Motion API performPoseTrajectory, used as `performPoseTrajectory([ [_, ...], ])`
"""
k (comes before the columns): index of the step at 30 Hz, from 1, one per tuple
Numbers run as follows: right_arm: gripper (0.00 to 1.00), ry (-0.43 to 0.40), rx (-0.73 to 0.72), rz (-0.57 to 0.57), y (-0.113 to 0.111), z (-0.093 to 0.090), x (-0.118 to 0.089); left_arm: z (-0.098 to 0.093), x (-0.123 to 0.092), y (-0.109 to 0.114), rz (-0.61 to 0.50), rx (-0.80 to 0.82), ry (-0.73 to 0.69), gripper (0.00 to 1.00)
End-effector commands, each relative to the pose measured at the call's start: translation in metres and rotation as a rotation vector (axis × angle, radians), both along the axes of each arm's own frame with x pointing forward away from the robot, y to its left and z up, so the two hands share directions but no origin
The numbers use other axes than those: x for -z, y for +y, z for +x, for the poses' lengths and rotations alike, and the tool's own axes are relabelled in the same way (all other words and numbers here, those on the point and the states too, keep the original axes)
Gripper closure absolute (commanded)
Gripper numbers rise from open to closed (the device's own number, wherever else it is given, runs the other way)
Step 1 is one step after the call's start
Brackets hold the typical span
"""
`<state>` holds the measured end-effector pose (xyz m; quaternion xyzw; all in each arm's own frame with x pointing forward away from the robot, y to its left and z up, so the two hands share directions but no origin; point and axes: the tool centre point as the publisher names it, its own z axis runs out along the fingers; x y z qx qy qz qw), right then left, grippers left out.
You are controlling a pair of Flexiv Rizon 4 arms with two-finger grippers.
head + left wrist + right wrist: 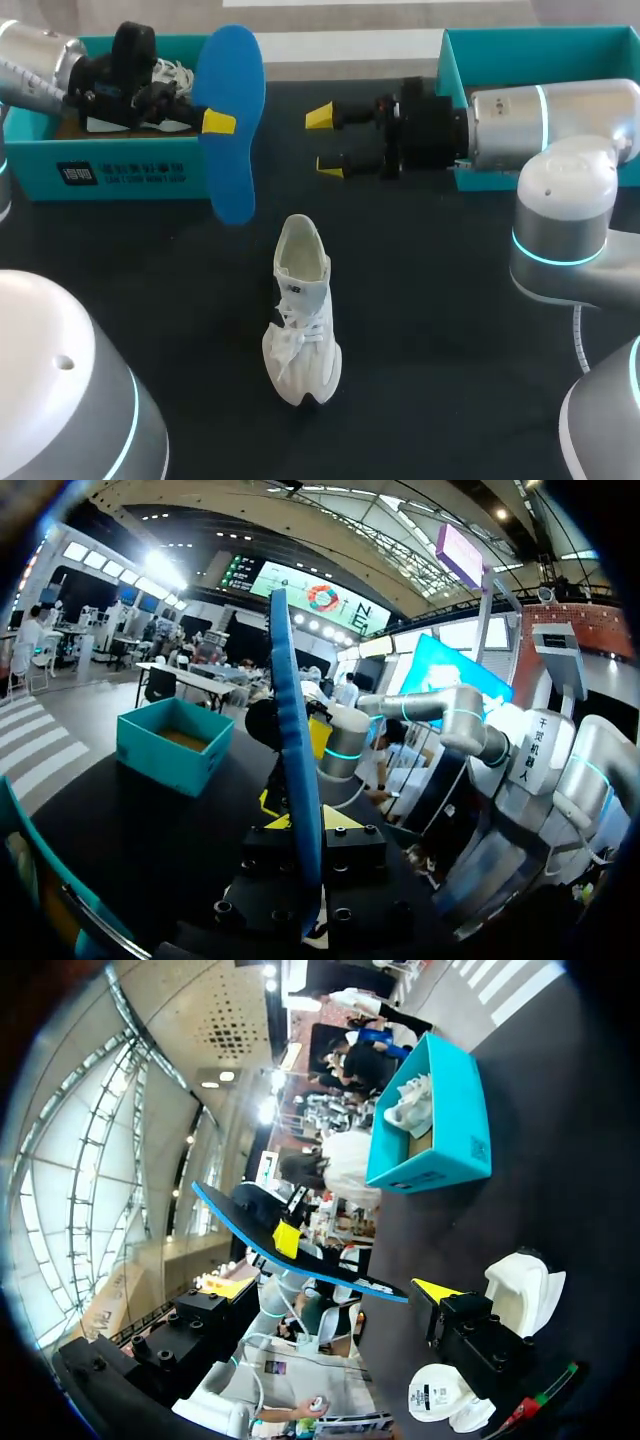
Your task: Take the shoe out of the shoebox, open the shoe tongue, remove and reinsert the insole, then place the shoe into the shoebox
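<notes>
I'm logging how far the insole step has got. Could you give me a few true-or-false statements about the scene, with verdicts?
1. The left gripper holds the blue insole. True.
2. No shoe stands on the table. False: a white shoe stands there, apart from both boxes.
3. The right gripper is shut on the insole. False: it is open and empty, beside the insole.
4. A second shoe sits in the left box. True.
</notes>
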<state>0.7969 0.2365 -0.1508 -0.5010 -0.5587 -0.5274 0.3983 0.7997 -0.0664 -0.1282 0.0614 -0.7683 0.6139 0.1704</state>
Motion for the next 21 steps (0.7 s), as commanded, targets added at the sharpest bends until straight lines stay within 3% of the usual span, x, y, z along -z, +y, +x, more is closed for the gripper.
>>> performPoseTrajectory([
  [1,0.0,0.0,0.004,-0.001,0.0026,-0.0005,0.0007,0.0035,0.0149,-0.0041,-0.114,-0.015,-0.35,1.0],
  [9,0.0,0.0,0.004,-0.001,0.0026,-0.0005,0.0007,0.0046,0.0144,-0.0084,-0.359,0.01,-0.849,1.0],
  [21,0.0,0.0,0.004,-0.001,0.0026,-0.0005,0.0007,0.0012,0.0128,-0.0097,-0.356,-0.006,-0.833,1.0],
])
